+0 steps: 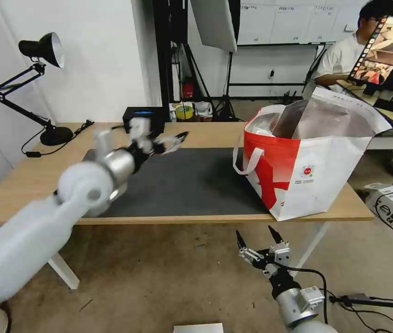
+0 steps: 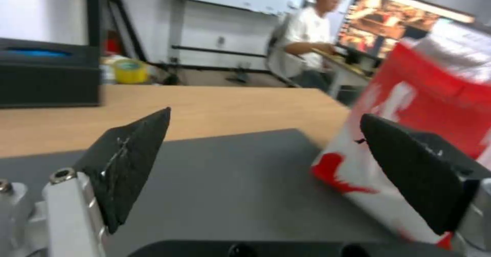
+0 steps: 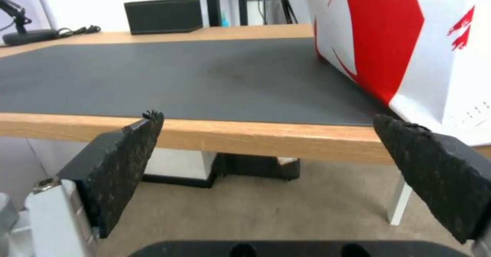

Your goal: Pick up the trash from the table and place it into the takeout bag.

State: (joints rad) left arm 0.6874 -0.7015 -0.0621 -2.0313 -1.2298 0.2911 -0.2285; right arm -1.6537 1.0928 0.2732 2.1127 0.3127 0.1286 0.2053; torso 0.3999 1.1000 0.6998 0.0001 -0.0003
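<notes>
Bag (image 1: 314, 178) stands on the right end of our table (image 1: 29, 180), partly on the grey mat (image 1: 191, 185) and partly on bare wood. It is red and white, its top is wide open, and we can see the shiny silver lining inside. Our left gripper (image 1: 171, 141) is up above the middle of the mat, well apart from the bag. Its fingers (image 2: 130, 161) are spread apart and hold nothing. Our right gripper (image 1: 256, 240) hangs just in front of the table, about level with its top, pointing forward. Its fingers (image 3: 115, 165) are spread apart too, with nothing between them. A black box (image 1: 143, 116) sits at the back edge, behind the left gripper. A black lamp (image 1: 43, 51) stands on the far left corner.
</notes>
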